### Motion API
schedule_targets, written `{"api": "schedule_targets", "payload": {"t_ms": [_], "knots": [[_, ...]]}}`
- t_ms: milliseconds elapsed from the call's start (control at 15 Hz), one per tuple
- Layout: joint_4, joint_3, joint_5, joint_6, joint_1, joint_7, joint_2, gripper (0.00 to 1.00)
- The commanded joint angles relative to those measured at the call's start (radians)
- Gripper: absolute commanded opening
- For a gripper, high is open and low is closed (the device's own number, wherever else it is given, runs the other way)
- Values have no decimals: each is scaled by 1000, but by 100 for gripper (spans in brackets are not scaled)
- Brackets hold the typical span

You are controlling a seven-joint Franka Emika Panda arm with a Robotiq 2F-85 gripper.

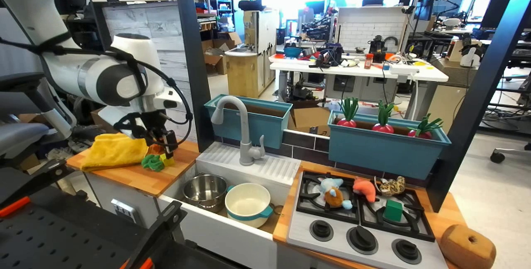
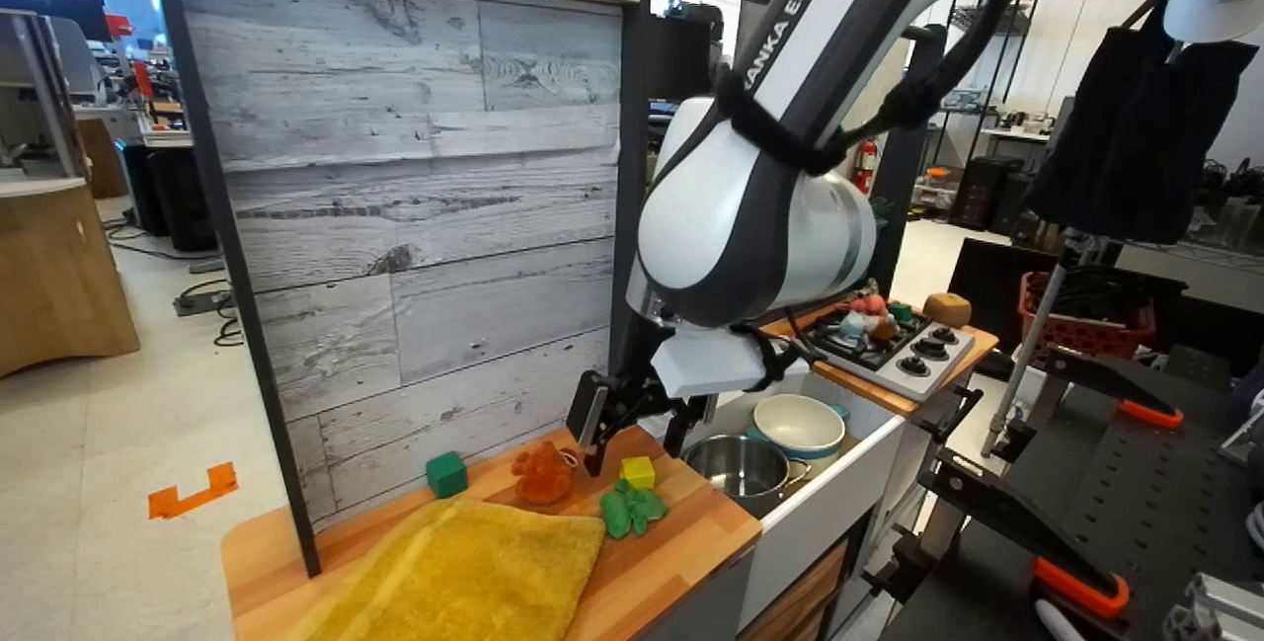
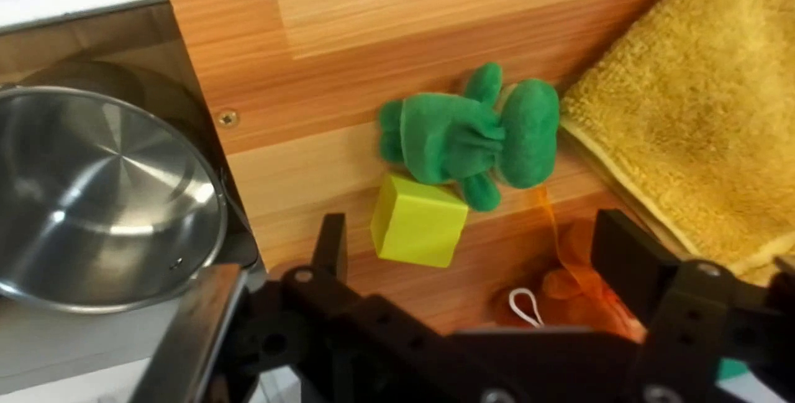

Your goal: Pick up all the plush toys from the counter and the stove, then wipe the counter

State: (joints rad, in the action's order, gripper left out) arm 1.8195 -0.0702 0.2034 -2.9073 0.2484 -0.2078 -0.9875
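Green plush point(image 3: 450, 136) lies on wooden counter point(image 2: 681, 562), right beside yellow cube point(image 3: 419, 226); whether they touch, I can't tell. Orange plush point(image 2: 543, 475) and yellow cloth point(image 2: 464, 572) lie near. My 2 fingers point(image 3: 331, 244) hang over counter, spread wide, holding nothing. On stove point(image 1: 384, 246): blue-and-brown plush point(image 1: 333, 197), red plush point(image 1: 365, 189), spotted plush point(image 1: 392, 186), green cube point(image 1: 393, 211). In white sink point(image 1: 224, 236), steel pot point(image 3: 112, 192) beside cream pot point(image 1: 249, 200).
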Motion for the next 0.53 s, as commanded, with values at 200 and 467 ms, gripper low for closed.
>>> {"api": "schedule_targets", "payload": {"t_ms": [200, 467], "knots": [[-151, 54, -40, -12, 43, -43, -126, 68], [-187, 50, -22, 10, 36, -78, -146, 35]]}}
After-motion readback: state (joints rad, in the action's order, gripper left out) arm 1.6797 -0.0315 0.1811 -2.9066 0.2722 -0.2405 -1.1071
